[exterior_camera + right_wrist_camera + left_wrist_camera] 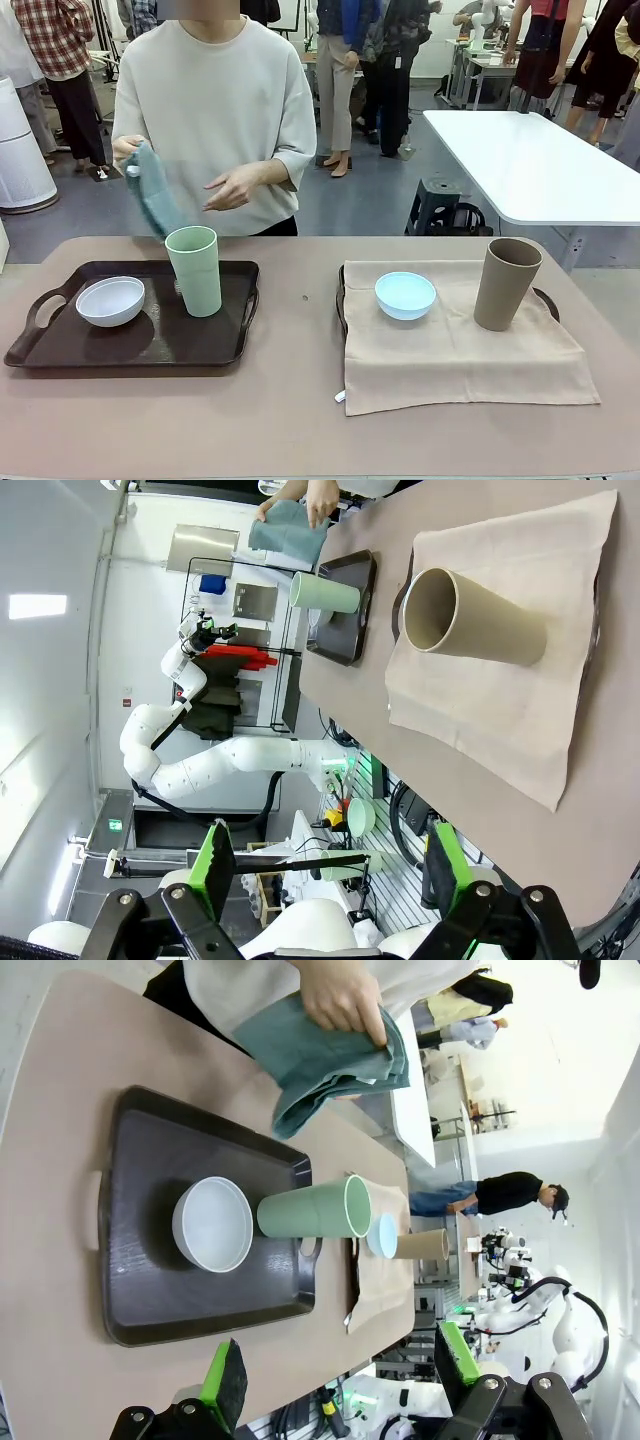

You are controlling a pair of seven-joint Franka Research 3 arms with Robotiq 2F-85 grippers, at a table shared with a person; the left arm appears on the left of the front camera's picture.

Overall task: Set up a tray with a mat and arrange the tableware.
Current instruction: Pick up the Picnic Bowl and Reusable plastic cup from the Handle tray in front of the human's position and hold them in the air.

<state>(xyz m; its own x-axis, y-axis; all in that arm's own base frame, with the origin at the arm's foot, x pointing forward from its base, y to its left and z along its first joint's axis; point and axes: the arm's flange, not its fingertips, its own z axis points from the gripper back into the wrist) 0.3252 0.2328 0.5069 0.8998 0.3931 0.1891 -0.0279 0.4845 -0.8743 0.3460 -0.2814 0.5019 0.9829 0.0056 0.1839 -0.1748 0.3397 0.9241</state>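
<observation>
Nearest us, the left fingers (222, 1380) and the right fingers (213, 860) both stand wide apart and hold nothing, well short of the tableware. At our 2 o'clock on the worktop (290, 430) one tray (547, 298) lies under a beige mat (450, 365). The light blue bowl (405, 295) sits on the mat and the tan-brown tumbler (508, 283) stands upright at the bowl's 3 o'clock, so we judge that side done. At our 10 o'clock the dark tray (60, 350) has no mat. The white bowl (110, 300) sits straight on its bare floor, and the pale green tumbler (195, 270) stands at the bowl's 3 o'clock, nearer the tray's far rim. Beyond, at 11 o'clock, the person's hand (128, 150) holds a folded teal cloth (155, 205) above the far edge of the worktop. We take the step in hand to be clearing this tray so the cloth can go down. To do it well we lift the tumbler first, gripping low across its wall so it stays upright. Then we take the bowl by its rim and set both on bare worktop at the tray's 3 o'clock, apart from the finished set and clear of the person's reach.
</observation>
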